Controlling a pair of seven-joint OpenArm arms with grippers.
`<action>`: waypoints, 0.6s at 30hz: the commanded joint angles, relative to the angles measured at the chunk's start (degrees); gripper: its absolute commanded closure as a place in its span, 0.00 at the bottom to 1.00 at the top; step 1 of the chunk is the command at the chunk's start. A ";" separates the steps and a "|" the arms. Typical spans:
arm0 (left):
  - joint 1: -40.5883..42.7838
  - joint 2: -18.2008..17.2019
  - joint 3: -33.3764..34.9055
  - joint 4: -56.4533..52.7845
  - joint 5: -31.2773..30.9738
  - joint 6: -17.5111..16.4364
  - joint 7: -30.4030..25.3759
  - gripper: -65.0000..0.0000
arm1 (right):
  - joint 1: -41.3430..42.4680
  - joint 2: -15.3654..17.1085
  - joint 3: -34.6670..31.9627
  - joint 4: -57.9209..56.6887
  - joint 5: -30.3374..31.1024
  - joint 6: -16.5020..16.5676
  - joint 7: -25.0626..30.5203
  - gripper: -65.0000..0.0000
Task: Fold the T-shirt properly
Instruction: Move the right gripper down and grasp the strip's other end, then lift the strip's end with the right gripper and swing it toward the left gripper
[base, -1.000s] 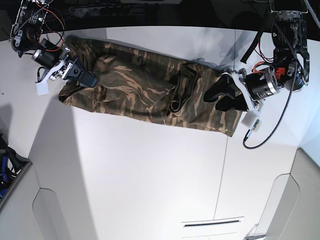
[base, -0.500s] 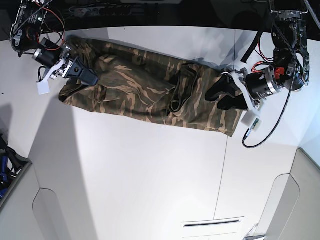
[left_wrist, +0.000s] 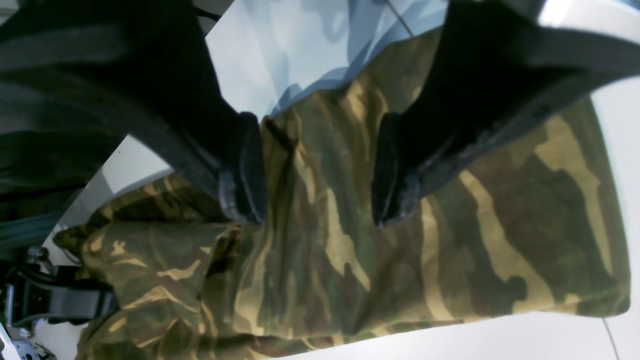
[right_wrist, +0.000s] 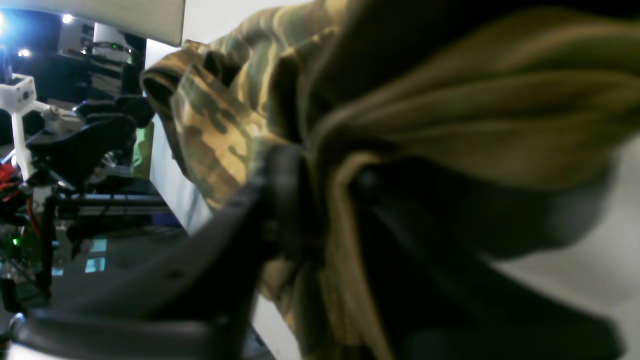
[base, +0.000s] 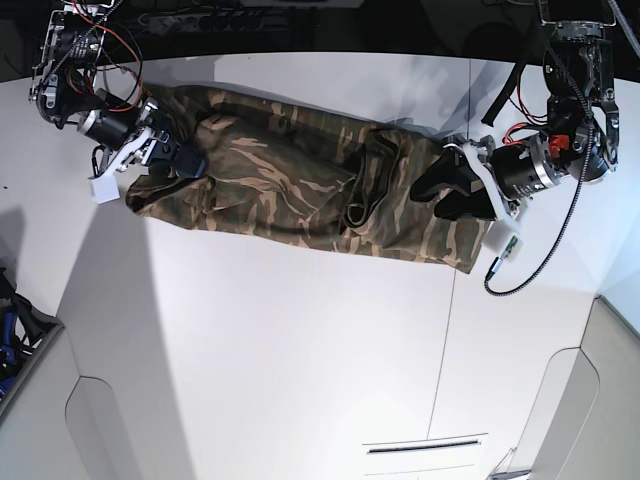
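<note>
Camo T-shirt (base: 300, 190) lies as a long bunched band across the far part of the white table (base: 300, 350), one arm at each end.

Right gripper (right_wrist: 325, 200) pinches a gathered fold of cloth between its nearly closed jaws. Left gripper (left_wrist: 320, 170) stands wide apart over flat fabric, gripping nothing. A black cable (base: 540, 250) loops beside the left arm; table seam (base: 445, 350) runs below.

A white counter (base: 300, 350) carries the camouflage T-shirt (base: 300, 190), stretched in a long rumpled band across its far side, one end perhaps lifted slightly.
</note>
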 joint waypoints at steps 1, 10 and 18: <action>-0.44 -0.63 -0.37 0.70 -1.22 -0.42 -1.03 0.44 | 0.15 -0.04 -0.20 -0.07 -0.74 -0.79 -0.76 0.94; -0.48 -0.66 -0.68 0.76 -6.19 -0.44 -0.98 0.44 | 2.40 0.13 -0.17 -0.07 -4.66 -0.66 -0.72 1.00; -0.46 -0.66 -6.97 1.20 -11.89 -2.14 1.88 0.44 | 4.33 6.01 -0.13 -0.07 -5.33 -0.68 -0.72 1.00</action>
